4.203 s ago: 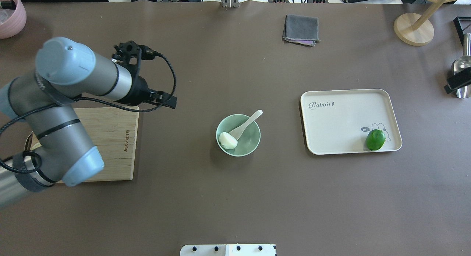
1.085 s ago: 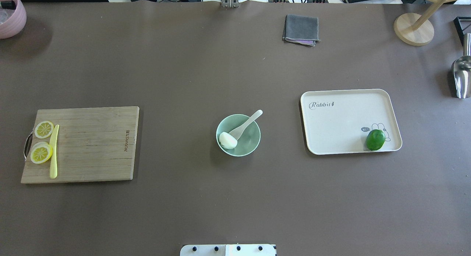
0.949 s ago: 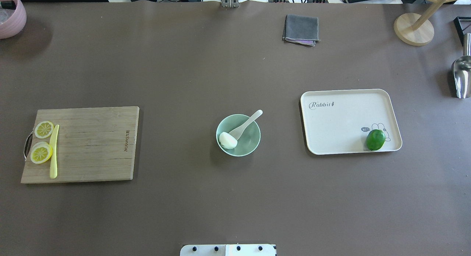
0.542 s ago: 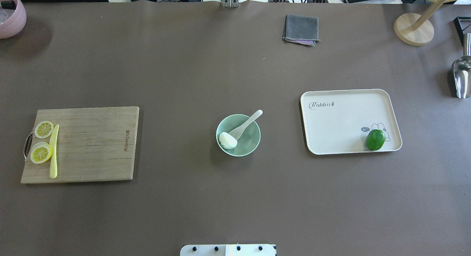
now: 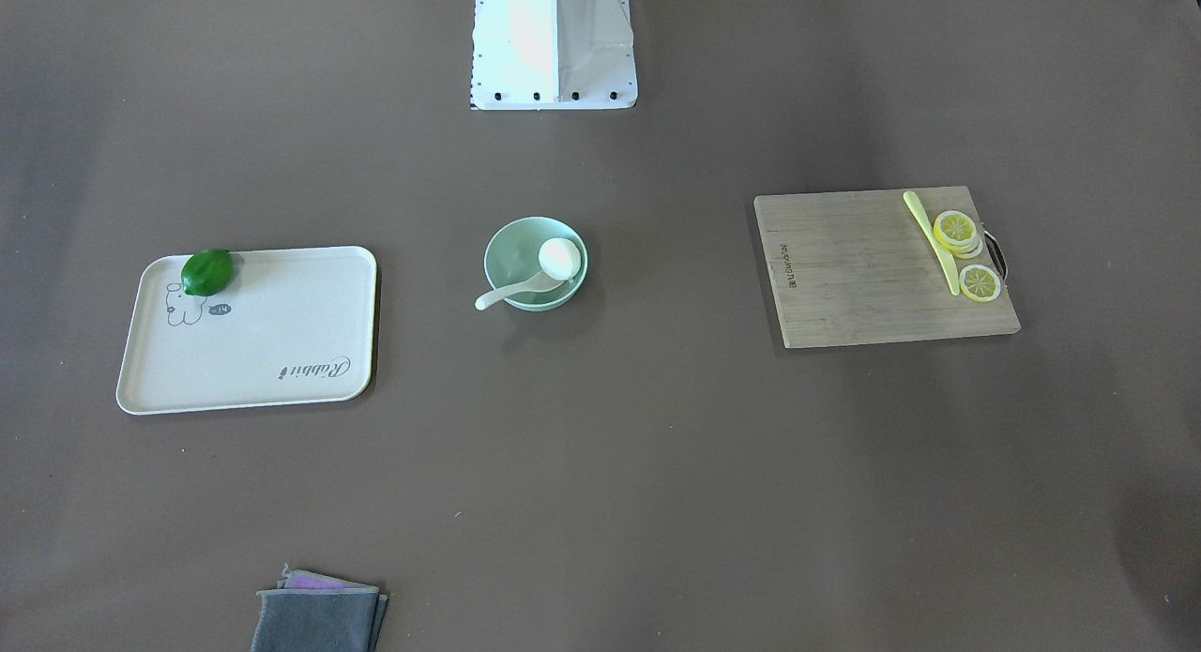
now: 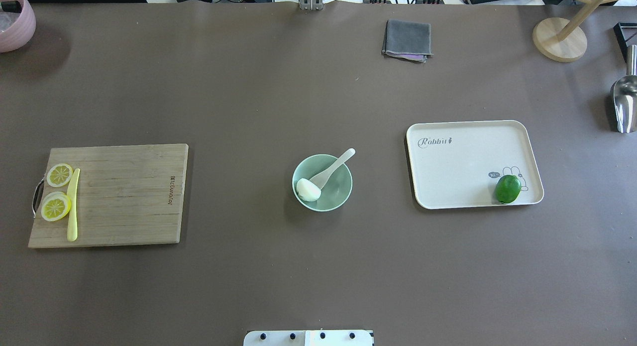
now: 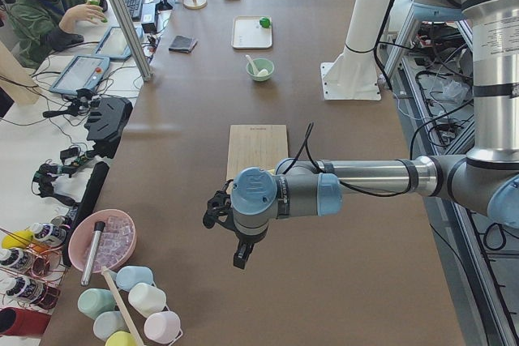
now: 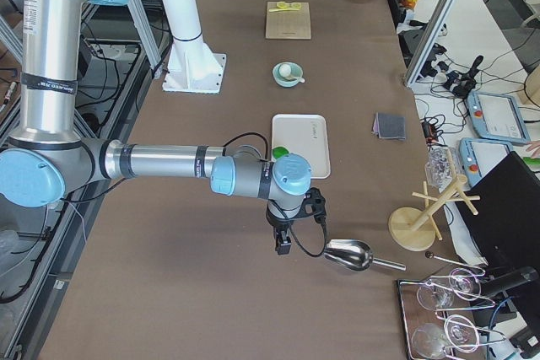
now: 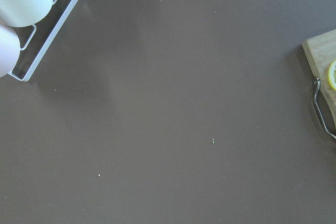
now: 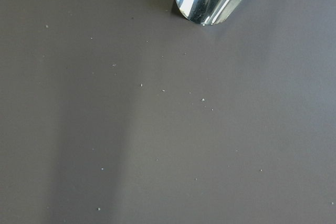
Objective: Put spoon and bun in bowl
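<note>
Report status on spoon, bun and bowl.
Left fingers, right fingers far off, state unclear. White steamed bun and white ceramic soup spoon in pale mint-green bowl, handle over rim. Nothing above bowl.

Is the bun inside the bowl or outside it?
Inside: the bun sits within the bowl, against its wall, next to the spoon.

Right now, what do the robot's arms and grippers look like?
Both the left arm and right arm are silver-grey tubes with pale blue rounded joint caps and black rings. A black cable loops at each wrist. The left gripper and right gripper are black; finer detail is too small to see.
</note>
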